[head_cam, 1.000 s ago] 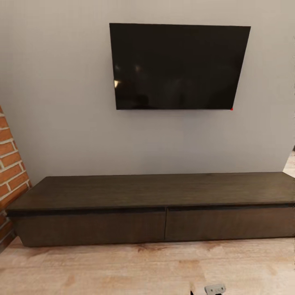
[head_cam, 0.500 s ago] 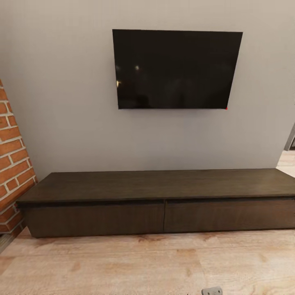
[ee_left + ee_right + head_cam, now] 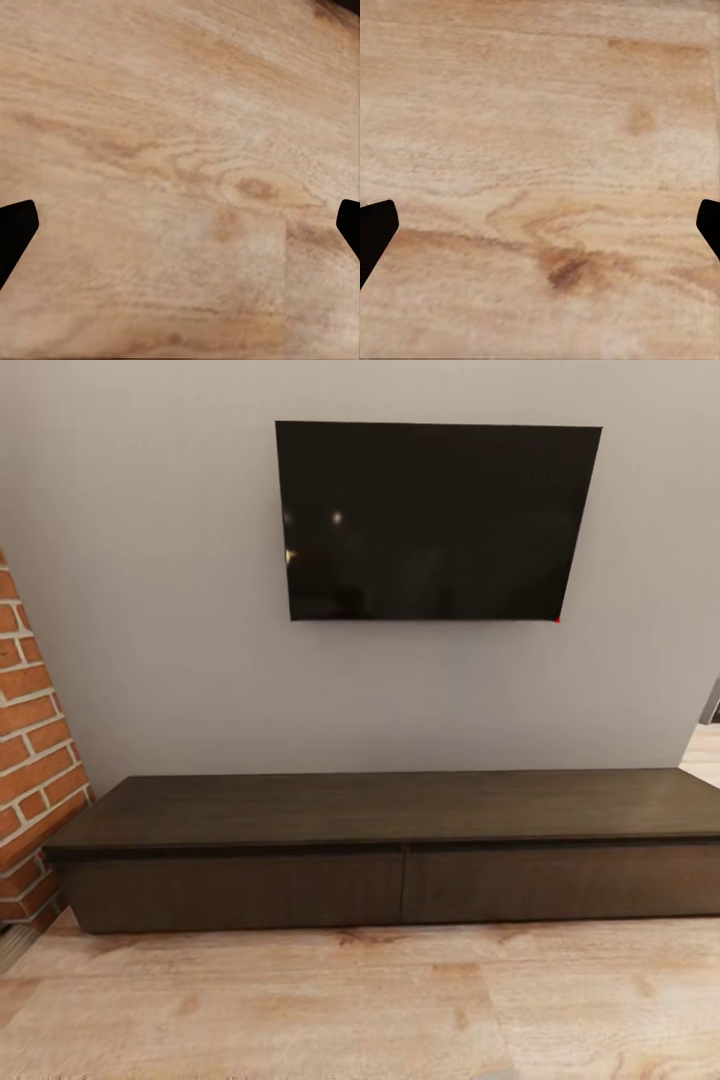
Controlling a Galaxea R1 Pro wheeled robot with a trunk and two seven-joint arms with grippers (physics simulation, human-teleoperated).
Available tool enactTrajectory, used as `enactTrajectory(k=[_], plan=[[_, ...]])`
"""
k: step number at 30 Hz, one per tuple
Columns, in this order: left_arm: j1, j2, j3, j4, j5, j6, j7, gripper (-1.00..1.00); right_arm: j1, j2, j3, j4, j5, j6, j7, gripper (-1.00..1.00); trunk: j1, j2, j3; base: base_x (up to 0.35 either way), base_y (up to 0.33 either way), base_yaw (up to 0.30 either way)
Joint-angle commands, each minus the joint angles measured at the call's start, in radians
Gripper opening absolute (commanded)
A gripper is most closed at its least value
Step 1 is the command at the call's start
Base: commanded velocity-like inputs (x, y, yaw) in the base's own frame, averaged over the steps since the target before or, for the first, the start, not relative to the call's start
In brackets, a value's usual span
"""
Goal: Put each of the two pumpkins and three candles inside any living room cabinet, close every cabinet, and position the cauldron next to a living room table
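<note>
Head view, left to right. A red brick fireplace (image 3: 30, 760) edge stands at 9 o'clock, running down to the floor beside the left end of the cabinet (image 3: 400, 830). The cabinet is a long, low dark-brown unit spanning from 8 o'clock to 4 o'clock, set against the grey wall (image 3: 150, 610). Its top is bare. Two wide handle-less drawer fronts sit side by side, the left drawer (image 3: 235, 890) and the right drawer (image 3: 560, 882), meeting at a vertical seam just right of centre; both lie flush with the frame, closed. A black TV (image 3: 435, 520) hangs on the wall at 12 o'clock, above the cabinet and well apart from it, with a small red dot at its lower right corner. Light wood plank floor (image 3: 350, 1010) runs across 6 o'clock in front of the cabinet.

Left wrist view: the left claw (image 3: 180, 229) is spread wide, a dark fingertip (image 3: 15, 229) at each side edge, nothing between them, wood floor behind.

Right wrist view: the right claw (image 3: 540, 229) is likewise spread, fingertips (image 3: 373, 229) far apart, holding nothing, above the plank floor.
</note>
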Motion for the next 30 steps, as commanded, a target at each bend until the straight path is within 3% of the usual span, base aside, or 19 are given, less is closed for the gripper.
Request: enactTrajectory(k=[1,25,30], plan=[[-0.001,0.0,-0.008,-0.001,0.01,-0.002,0.001,1.0,-0.001,0.0,0.008,-0.003,-0.003,-0.004,-0.009,1.0,0.0,0.0,-0.003,0.0,0.0,0.061],[-0.001,-0.012,-0.008,-0.001,0.01,-0.004,0.043,1.0,-0.001,0.0,0.009,-0.005,0.014,-0.004,-0.025,1.0,0.0,0.0,-0.04,0.0,0.0,0.063],[-0.001,-0.023,-0.008,-0.001,0.01,-0.004,0.062,1.0,-0.002,-0.003,0.008,-0.005,0.014,-0.01,-0.025,1.0,0.0,0.0,-0.044,-0.165,-0.045,0.035]])
